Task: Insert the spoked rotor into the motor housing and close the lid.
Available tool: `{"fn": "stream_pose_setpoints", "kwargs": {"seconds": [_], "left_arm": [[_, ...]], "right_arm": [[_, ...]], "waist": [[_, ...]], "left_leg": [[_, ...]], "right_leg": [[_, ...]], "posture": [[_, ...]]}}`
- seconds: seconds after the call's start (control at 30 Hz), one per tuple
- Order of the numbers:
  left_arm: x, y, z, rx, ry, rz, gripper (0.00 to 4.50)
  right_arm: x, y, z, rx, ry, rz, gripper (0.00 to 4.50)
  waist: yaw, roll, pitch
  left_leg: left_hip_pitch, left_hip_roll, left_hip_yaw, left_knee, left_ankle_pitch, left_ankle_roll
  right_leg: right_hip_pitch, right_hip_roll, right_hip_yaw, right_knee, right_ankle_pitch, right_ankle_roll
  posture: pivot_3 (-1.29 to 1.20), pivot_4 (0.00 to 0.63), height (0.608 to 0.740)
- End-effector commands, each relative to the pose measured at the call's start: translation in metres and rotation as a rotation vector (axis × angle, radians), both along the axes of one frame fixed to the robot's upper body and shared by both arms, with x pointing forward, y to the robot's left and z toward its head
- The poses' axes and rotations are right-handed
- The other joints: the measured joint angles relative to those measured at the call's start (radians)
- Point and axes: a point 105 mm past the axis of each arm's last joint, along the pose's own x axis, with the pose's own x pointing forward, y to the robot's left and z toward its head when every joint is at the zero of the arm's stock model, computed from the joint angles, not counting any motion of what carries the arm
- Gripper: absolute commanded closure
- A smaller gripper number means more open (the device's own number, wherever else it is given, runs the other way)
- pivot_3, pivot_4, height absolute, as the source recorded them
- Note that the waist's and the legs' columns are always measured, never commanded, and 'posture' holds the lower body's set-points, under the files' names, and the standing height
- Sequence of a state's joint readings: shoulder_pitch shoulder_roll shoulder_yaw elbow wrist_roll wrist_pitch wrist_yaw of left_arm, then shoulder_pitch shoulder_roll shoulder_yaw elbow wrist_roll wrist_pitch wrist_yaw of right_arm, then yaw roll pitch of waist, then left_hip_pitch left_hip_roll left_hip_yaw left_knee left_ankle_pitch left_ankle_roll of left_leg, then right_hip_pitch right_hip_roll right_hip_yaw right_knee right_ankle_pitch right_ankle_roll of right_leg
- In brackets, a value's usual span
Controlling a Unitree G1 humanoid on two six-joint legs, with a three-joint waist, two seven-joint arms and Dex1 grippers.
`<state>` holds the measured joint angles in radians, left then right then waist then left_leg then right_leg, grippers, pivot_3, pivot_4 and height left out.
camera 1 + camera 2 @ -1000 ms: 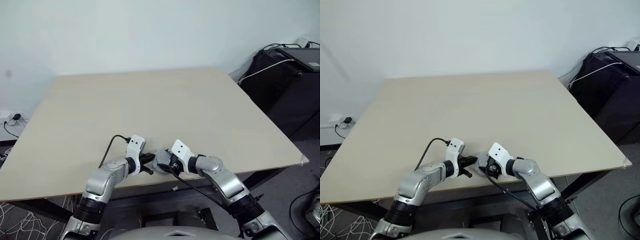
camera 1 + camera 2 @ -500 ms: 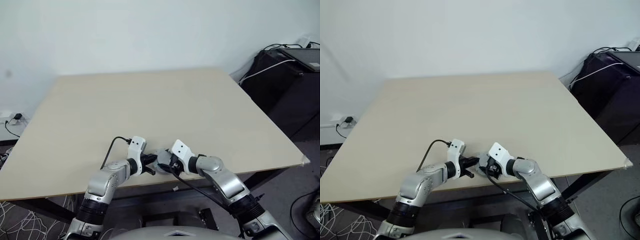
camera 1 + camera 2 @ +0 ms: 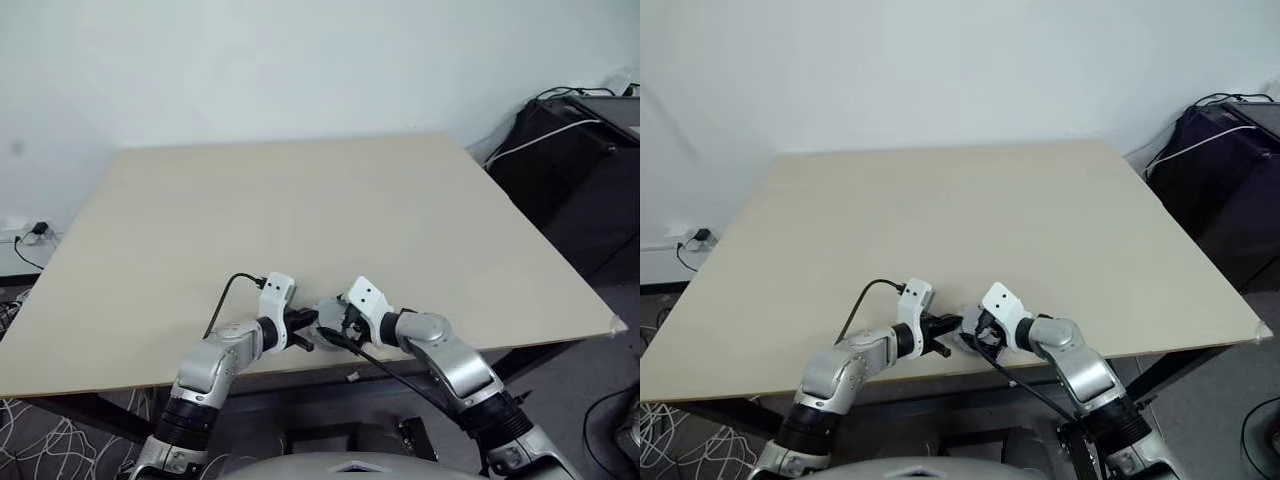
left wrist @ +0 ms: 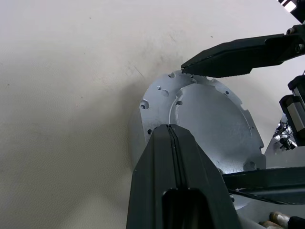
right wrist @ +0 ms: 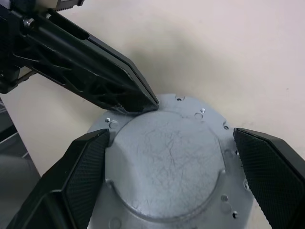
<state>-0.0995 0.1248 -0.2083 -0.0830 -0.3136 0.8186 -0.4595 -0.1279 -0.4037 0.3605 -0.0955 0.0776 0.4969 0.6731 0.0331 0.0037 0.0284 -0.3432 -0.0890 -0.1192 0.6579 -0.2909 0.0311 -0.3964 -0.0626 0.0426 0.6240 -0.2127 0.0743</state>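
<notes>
A round silver lid (image 5: 167, 157) with small screw holes around its rim lies near the front edge of the beige table (image 3: 300, 200). My left gripper (image 4: 169, 129) is shut, and its tip rests on the lid's edge. My right gripper (image 5: 170, 137) is open. Its black fingers (image 5: 90, 167) stand on either side of the lid without pressing on it. In the head views both grippers (image 3: 305, 322) (image 3: 337, 322) meet at the lid (image 3: 968, 335). The spoked rotor and the motor housing are hidden.
The table's front edge runs just below both grippers. Dark equipment with cables (image 3: 580, 150) stands off the table's right side. A socket is on the wall and wires (image 3: 25, 235) lie on the floor to the left. The wide tabletop stretches away behind the lid.
The whole picture has shifted slightly with the camera. Both arms stay at the lid, and the lid has not visibly moved.
</notes>
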Motion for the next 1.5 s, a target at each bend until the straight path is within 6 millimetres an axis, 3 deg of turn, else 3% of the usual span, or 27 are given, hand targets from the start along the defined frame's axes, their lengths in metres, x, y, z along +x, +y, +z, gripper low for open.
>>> {"fn": "stream_pose_setpoints", "kwargs": {"seconds": [0.03,0.2,0.33,0.47,0.57,0.83,1.2,1.5], "left_arm": [[-0.012,-0.007,-0.012,0.01,0.061,-0.041,4.5],[-0.013,-0.009,-0.012,0.007,0.062,-0.041,4.5],[-0.013,-0.01,-0.012,0.002,0.063,-0.041,4.5],[-0.014,-0.011,-0.012,-0.001,0.061,-0.043,4.5],[-0.014,-0.01,-0.012,-0.003,0.061,-0.042,4.5],[-0.015,-0.011,-0.012,-0.008,0.064,-0.043,4.5],[-0.015,-0.011,-0.012,-0.013,0.064,-0.043,4.5],[-0.016,-0.012,-0.012,-0.018,0.067,-0.047,4.5]], "right_arm": [[-0.003,0.0,0.03,0.064,-0.05,0.044,0.03],[-0.013,-0.005,0.052,0.123,-0.063,0.067,0.03],[-0.01,-0.02,0.06,0.145,-0.073,-0.013,0.03],[-0.008,-0.042,0.048,0.127,-0.015,-0.178,0.03],[-0.016,-0.044,0.043,0.181,0.057,-0.242,0.03],[-0.02,-0.041,0.033,0.526,0.42,-0.586,0.03],[-0.022,-0.046,0.02,0.548,0.575,-0.696,0.03],[-0.025,-0.038,0.009,0.596,0.684,-0.711,0.03]], "waist": [[0.003,0.0,0.0],[0.007,-0.001,0.001],[0.011,-0.001,0.001],[0.013,-0.002,0.001],[0.013,-0.001,0.001],[0.012,0.001,0.0],[0.011,0.005,-0.001],[0.009,0.007,-0.002]], "left_leg": [[0.0,0.0,0.0,0.0,0.0,0.0],[0.0,0.0,-0.001,0.0,-0.003,0.001],[-0.001,0.0,-0.001,0.0,-0.004,0.001],[-0.001,-0.001,-0.001,0.0,-0.004,0.002],[-0.001,-0.001,-0.001,-0.001,-0.004,0.002],[-0.001,-0.002,-0.002,-0.002,-0.005,0.002],[-0.001,-0.004,-0.002,-0.002,-0.005,0.002],[-0.001,-0.004,-0.002,-0.002,-0.005,0.003]], "right_leg": [[0.0,0.0,0.0,0.0,0.0,0.001],[0.0,0.0,0.0,0.0,-0.001,0.003],[0.0,-0.001,0.0,-0.001,-0.002,0.004],[0.0,-0.001,-0.001,-0.001,-0.002,0.004],[0.0,-0.002,-0.001,-0.001,-0.003,0.005],[-0.001,-0.002,0.0,-0.001,-0.003,0.005],[-0.001,-0.003,0.0,-0.001,-0.004,0.006],[-0.001,-0.003,0.0,-0.001,-0.005,0.007]], "posture": [[0.0,0.0,0.74],[0.0,0.0,0.74],[0.0,0.0,0.74],[0.0,0.0,0.74],[0.0,0.0,0.74],[0.0,0.0,0.74],[0.0,0.0,0.74],[0.0,0.0,0.74]]}}
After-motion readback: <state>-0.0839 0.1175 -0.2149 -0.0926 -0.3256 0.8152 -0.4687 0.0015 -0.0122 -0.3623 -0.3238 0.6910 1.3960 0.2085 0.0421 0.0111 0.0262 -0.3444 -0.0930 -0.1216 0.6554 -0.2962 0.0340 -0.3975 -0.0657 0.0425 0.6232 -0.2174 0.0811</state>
